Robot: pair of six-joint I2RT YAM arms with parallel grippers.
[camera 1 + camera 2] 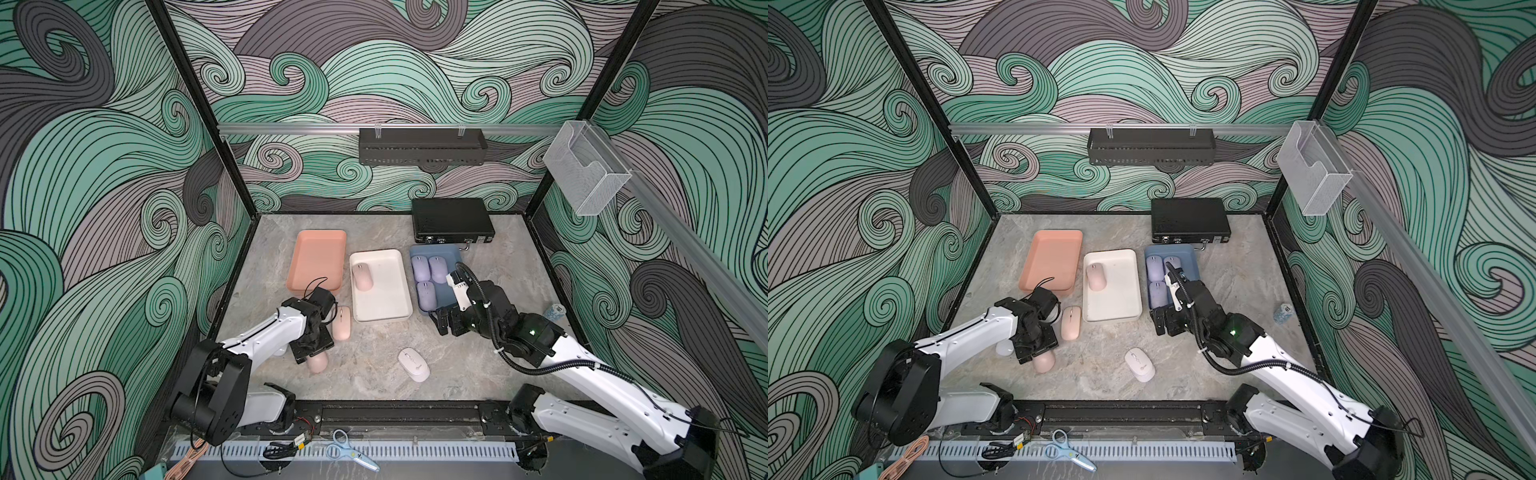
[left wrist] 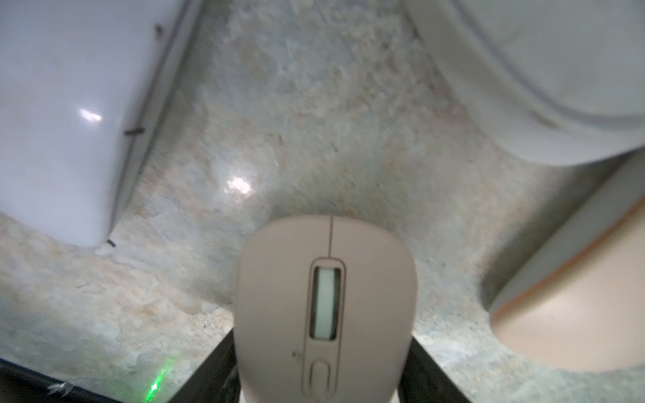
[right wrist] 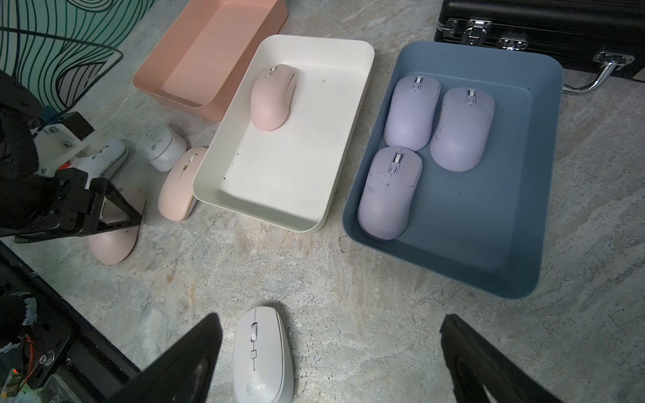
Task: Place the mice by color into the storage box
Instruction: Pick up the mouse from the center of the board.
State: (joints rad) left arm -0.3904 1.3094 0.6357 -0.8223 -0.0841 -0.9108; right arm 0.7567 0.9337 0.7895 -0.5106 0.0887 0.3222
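My left gripper (image 2: 323, 349) is closing on a pink mouse (image 2: 326, 307) that lies on the table near the front left (image 1: 318, 362), one finger against each side. A second pink mouse (image 1: 341, 323) lies beside the white tray (image 1: 386, 318), which holds one more pink mouse (image 1: 362, 276). Three purple mice (image 3: 412, 111) lie in the blue tray (image 3: 488, 226). The pink tray (image 1: 318, 262) holds nothing. My right gripper (image 3: 331, 349) hangs open above the table. A whitish grey mouse (image 3: 261, 356) lies below it, near one finger. Two more whitish mice (image 3: 162, 148) sit partly hidden by the left arm.
A black case (image 1: 453, 220) stands at the back right, just behind the blue tray. A black rack (image 1: 422, 145) and a clear holder (image 1: 582, 170) hang on the walls. A small blue-white object (image 1: 555, 311) sits near the right edge. Scissors (image 1: 349, 451) lie on the front rail.
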